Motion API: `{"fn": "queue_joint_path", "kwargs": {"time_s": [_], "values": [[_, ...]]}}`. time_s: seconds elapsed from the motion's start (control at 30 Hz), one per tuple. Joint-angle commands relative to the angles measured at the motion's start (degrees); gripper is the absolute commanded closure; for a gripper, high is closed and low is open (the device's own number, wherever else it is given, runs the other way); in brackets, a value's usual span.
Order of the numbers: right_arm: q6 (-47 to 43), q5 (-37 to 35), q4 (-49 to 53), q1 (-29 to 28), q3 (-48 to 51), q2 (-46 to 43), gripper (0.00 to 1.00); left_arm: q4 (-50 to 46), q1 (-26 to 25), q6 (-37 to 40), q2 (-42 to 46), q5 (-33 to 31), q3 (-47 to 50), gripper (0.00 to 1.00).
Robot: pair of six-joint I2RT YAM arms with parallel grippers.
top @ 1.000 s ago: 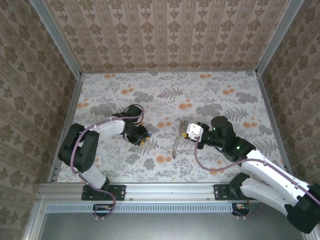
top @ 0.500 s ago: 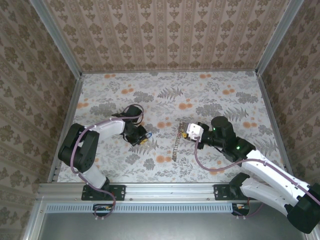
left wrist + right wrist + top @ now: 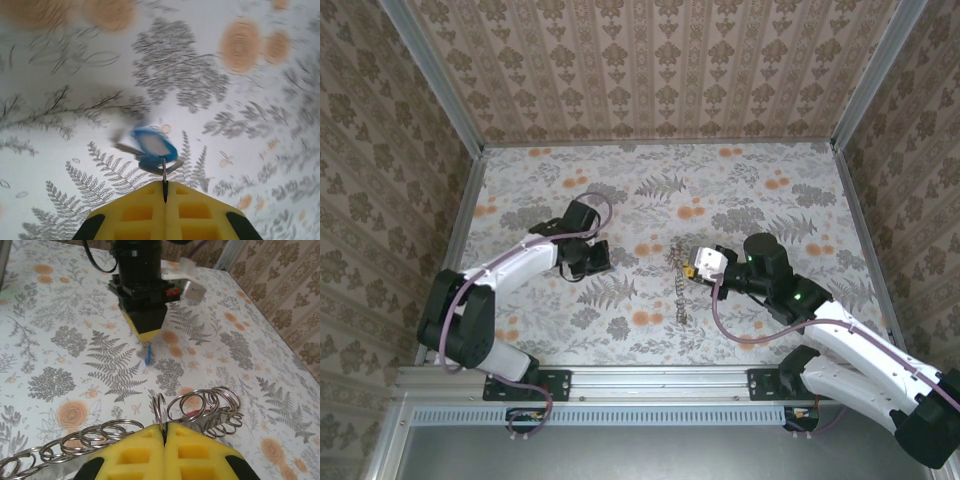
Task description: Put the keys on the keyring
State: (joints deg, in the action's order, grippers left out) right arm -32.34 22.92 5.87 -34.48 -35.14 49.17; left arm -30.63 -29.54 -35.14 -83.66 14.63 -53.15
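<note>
Pinches blue key (image 3: 152, 146) by its thin metal end in left pincer (image 3: 164, 186), pads closed tight, key hanging just below the tips. Clamps one loop of keyring (image 3: 200, 402) in right pincer (image 3: 164, 429), likewise closed, remaining rings trailing over bench (image 3: 770, 200) toward near edge. Finds key straight ahead of right pincer, beyond the rings, well apart. Calls, likely, for carrying key rightward to the gripped loop, hole in its blue head lined up with that loop.
</note>
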Motion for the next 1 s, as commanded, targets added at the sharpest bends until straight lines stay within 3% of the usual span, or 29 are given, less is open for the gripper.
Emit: {"fn": "queue_joint_path", "kwargs": {"time_s": [0.0,0.1,0.27,0.43,0.63,0.97], "values": [[1.6,5.7,-0.3,0.1,-1.1,0.8,1.0,-0.1,-0.6,19.7,5.3,2.4,-1.6,1.0],[0.6,11.5,0.9,0.1,-1.6,2.1,1.0,3.3,-2.0,32.7,11.9,4.2,0.2,1.0],[-0.4,18.5,6.2,0.1,-4.9,4.7,1.0,8.9,-3.1,54.9,22.0,15.0,4.3,1.0],[1.6,21.7,2.4,0.0,-4.4,5.9,1.0,5.2,-3.2,73.2,25.5,26.1,3.4,1.0],[2.9,23.7,-0.6,-1.5,-4.5,7.7,1.0,5.0,-6.0,81.4,24.3,28.4,1.9,1.0],[5.2,22.8,-4.8,-2.9,-3.9,10.2,1.0,7.6,-9.5,86.6,22.0,30.5,2.2,1.0]]}}
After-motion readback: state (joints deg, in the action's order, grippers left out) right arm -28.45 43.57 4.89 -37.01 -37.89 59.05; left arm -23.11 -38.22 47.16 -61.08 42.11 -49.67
